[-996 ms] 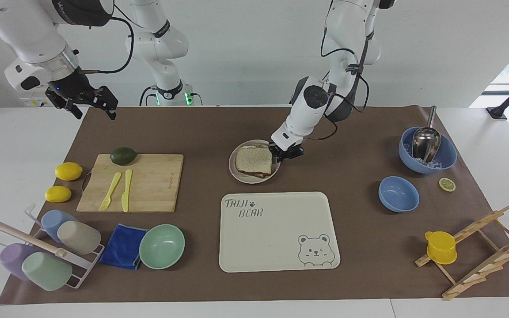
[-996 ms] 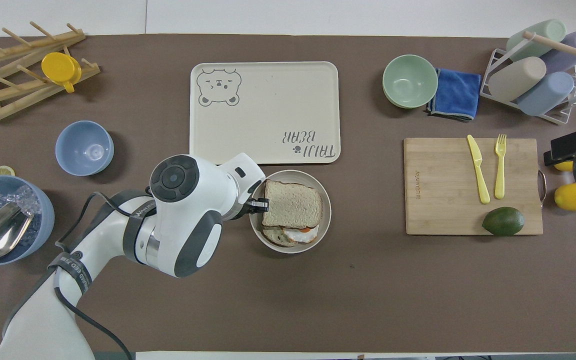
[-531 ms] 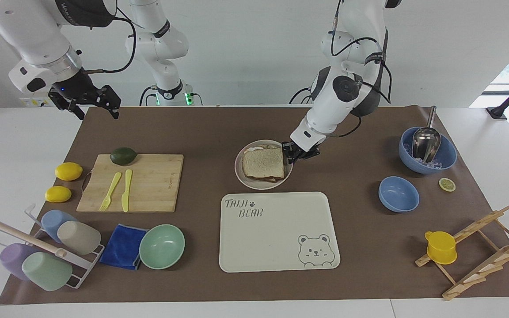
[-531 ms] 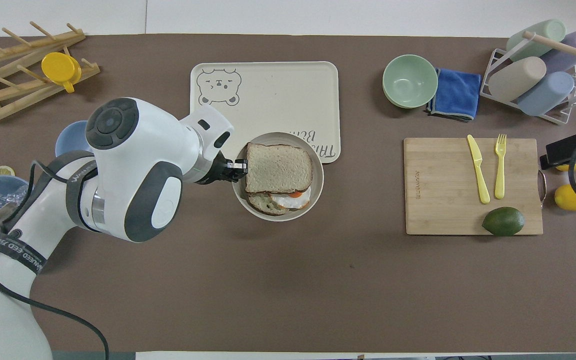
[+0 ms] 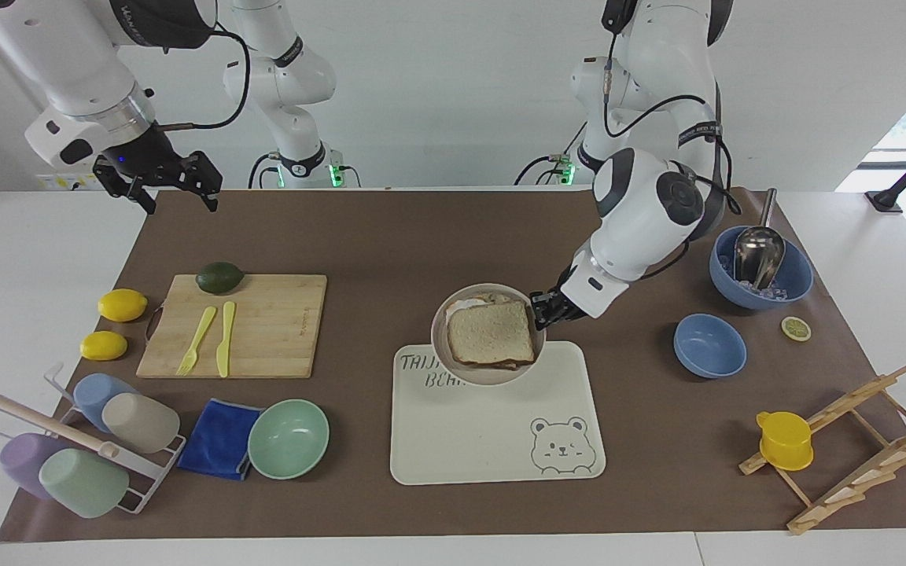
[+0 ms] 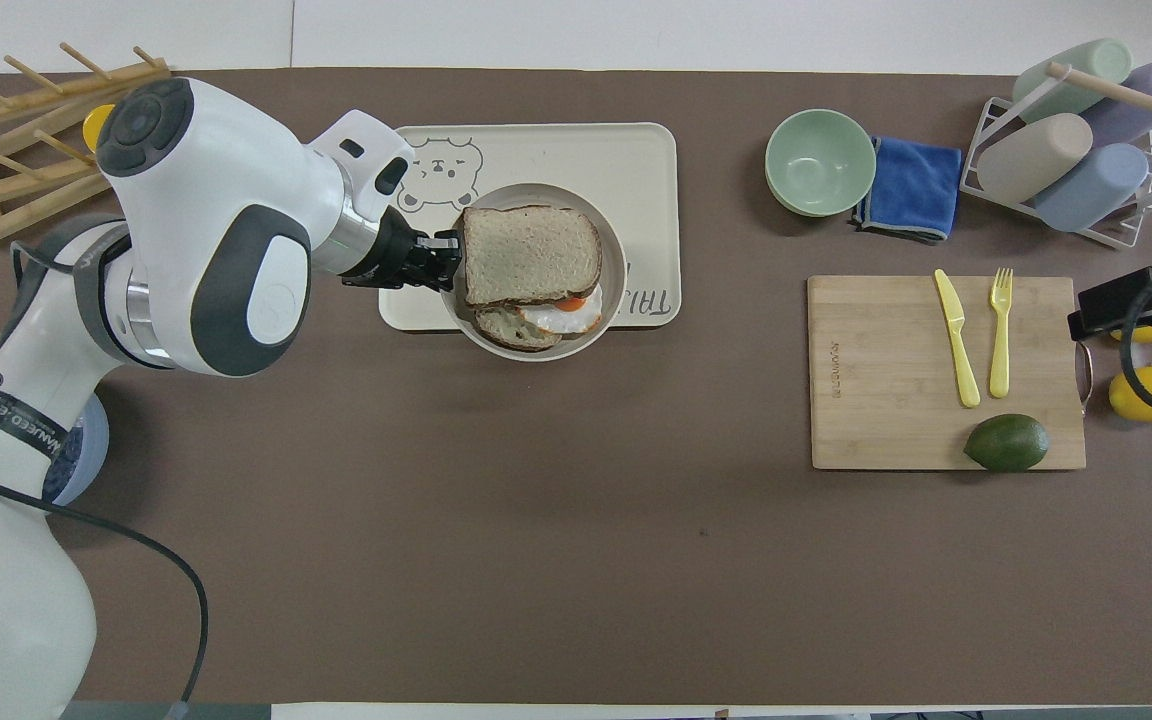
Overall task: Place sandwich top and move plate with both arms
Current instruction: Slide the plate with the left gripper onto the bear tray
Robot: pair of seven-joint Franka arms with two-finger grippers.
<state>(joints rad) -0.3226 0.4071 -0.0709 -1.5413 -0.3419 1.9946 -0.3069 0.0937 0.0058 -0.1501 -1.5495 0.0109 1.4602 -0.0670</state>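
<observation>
The sandwich top (image 5: 491, 335) (image 6: 531, 254), a plain pale bread slice, lies on the egg toast (image 6: 556, 318) on the small round beige plate (image 5: 484, 375) (image 6: 612, 290). My left gripper (image 5: 543, 311) (image 6: 444, 262) is shut on the plate's rim at the left arm's end and holds the plate in the air over the edge of the cream bear tray (image 5: 492, 436) (image 6: 636, 160) that is nearer to the robots. My right gripper (image 5: 178, 189) (image 6: 1126, 305) waits raised above the right arm's end of the table, its fingers spread and empty.
A cutting board (image 5: 237, 324) carries a yellow fork, a yellow knife and an avocado (image 5: 219, 277). Two lemons (image 5: 121, 304) lie beside it. A mint bowl (image 5: 288, 439), blue cloth, cup rack, two blue bowls (image 5: 708, 344), a lemon slice and a wooden rack with a yellow cup (image 5: 785, 440) stand around.
My left gripper has lifted the plate with the sandwich off the mat and carried it away from the robots, to over the bear tray's edge. The right gripper drifted slightly.
</observation>
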